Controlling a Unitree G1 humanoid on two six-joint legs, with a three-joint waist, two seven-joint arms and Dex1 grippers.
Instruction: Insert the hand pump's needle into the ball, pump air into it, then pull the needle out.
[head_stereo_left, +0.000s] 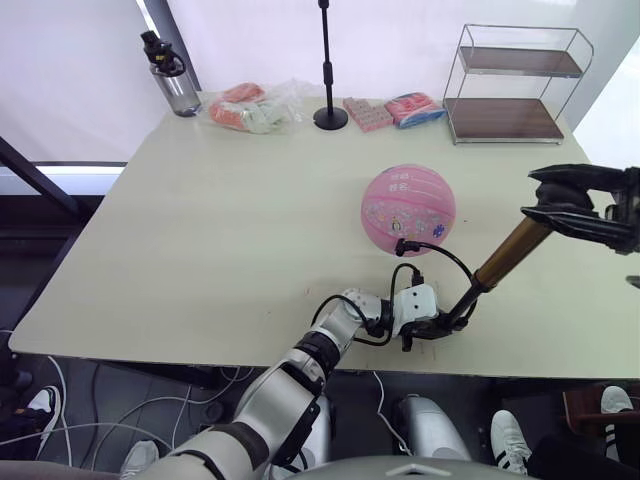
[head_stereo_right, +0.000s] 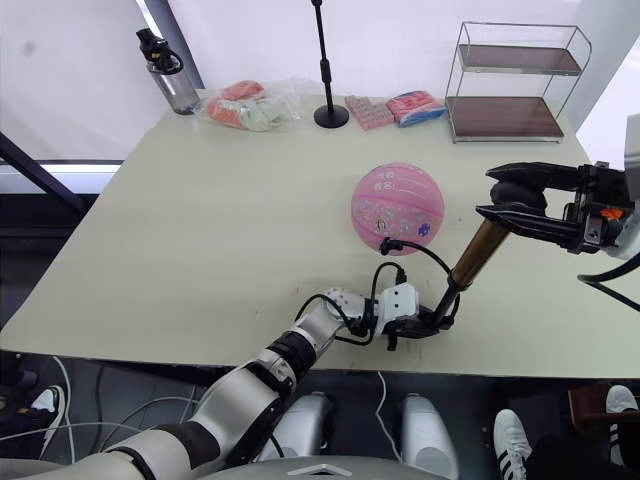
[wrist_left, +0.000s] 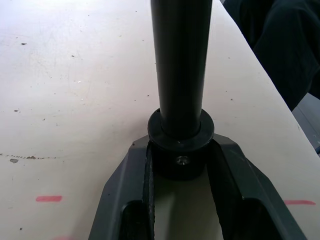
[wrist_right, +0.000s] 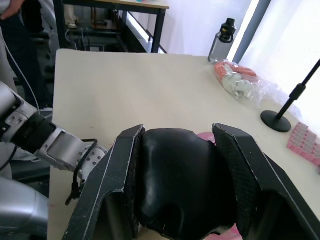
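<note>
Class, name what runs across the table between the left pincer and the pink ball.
In the left eye view, the pump's thin black hose loops from near the left pincer up to the ball.

Bright, even daylight comes from the white backdrop behind the surface (head_stereo_left: 200, 230), which is washed out to near blank. Shadows are soft: a faint one lies under the ball (head_stereo_left: 408, 208) on its near side. The head views are sharp across the surface. In the left wrist view the pump (wrist_left: 181, 65) looms dark and slightly blurred, its gold colour lost.
</note>
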